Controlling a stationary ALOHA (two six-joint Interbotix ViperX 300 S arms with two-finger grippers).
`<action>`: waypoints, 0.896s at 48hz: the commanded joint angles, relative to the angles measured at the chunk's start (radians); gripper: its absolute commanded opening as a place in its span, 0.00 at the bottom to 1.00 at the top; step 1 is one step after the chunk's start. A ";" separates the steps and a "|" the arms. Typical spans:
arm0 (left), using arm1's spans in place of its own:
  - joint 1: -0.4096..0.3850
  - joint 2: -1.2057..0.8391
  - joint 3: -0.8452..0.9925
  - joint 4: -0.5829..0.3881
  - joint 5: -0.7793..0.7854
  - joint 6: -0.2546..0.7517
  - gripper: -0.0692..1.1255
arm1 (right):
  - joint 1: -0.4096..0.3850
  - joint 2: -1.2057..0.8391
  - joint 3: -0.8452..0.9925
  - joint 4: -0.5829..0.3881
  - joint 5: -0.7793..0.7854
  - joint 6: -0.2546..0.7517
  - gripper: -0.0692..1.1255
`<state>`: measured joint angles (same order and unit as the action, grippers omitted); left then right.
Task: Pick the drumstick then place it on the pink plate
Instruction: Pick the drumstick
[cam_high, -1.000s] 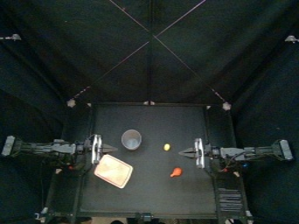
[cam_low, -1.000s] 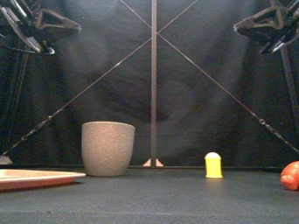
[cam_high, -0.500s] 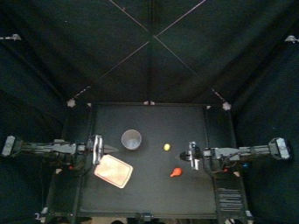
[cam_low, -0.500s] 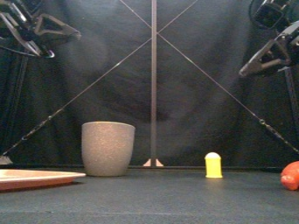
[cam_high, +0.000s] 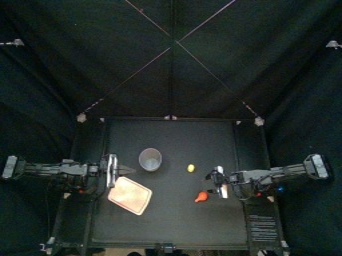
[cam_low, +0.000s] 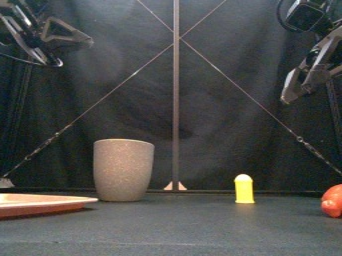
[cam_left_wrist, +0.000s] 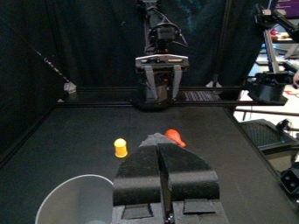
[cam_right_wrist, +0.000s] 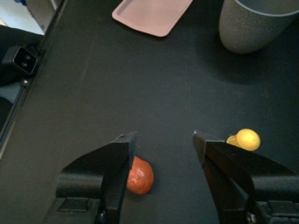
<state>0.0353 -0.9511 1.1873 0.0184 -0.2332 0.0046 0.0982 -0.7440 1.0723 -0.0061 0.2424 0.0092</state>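
The drumstick (cam_high: 202, 197) is a small orange-red toy lying on the table right of the middle, and it shows at the front view's right edge (cam_low: 333, 200). The pink plate (cam_high: 130, 196) lies flat at the front left. My right gripper (cam_high: 214, 182) hangs open just behind and to the right of the drumstick. In the right wrist view the drumstick (cam_right_wrist: 140, 175) lies on the table below the gap between the open jaws (cam_right_wrist: 162, 138), nearer one jaw. My left gripper (cam_high: 104, 172) rests shut at the table's left, behind the plate; its wrist view shows the jaws (cam_left_wrist: 163, 147) pressed together.
A tall grey speckled cup (cam_high: 150, 158) stands behind the plate, left of the middle. A small yellow toy (cam_high: 191, 167) stands upright between the cup and my right gripper, behind the drumstick. The plate (cam_low: 40, 204) lies low at the front view's left.
My right arm has come down and moved left and forward, closer to the drumstick. The left arm and the things on the table have not moved.
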 joint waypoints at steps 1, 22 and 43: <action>0.003 0.005 -0.018 0.003 -0.011 0.002 0.15 | 0.000 0.034 -0.025 -0.002 -0.020 0.000 0.80; 0.020 0.006 -0.017 0.003 -0.011 0.002 0.15 | 0.051 0.256 -0.064 0.014 0.014 -0.002 0.80; 0.028 0.006 -0.009 0.005 -0.011 0.002 0.15 | 0.112 0.449 -0.078 0.063 0.021 -0.002 0.80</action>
<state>0.0598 -0.9511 1.1888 0.0199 -0.2347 0.0046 0.2056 -0.3053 1.0140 0.0537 0.2669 0.0092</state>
